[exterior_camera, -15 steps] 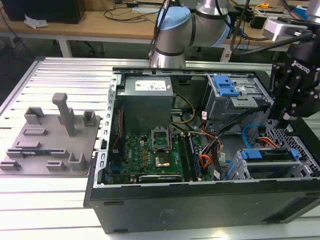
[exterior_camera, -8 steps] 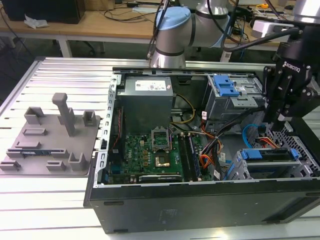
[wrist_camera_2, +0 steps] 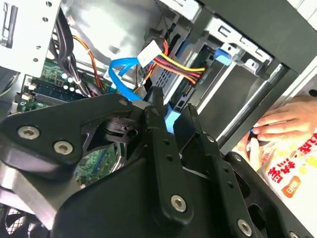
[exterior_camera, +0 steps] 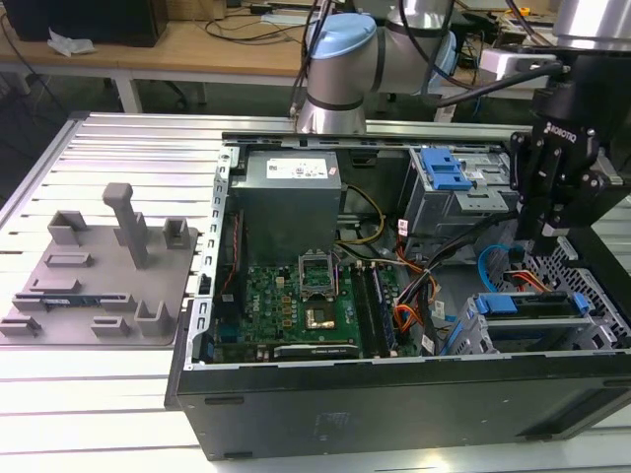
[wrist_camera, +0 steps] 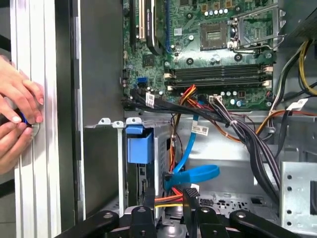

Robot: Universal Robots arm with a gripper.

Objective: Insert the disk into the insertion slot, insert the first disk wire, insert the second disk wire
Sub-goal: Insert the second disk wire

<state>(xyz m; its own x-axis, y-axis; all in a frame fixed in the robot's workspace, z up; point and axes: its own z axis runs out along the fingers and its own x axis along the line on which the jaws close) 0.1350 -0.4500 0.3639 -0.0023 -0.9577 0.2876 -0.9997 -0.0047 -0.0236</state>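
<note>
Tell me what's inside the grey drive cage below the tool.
The disk, in its blue carrier frame, sits in the insertion slot; a blue cable loops just above. Its label and connectors can't be seen: the cage and the tool cover them.

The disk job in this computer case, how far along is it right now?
Partly done, it seems: the disk, in its blue carrier, sits in the insertion slot. In hand: the hand is at the plug of the blue wire; whether it grips it is unclear. Left: neither that wire nor the red-and-yellow wire bundle can be seen plugged into the disk.
</note>
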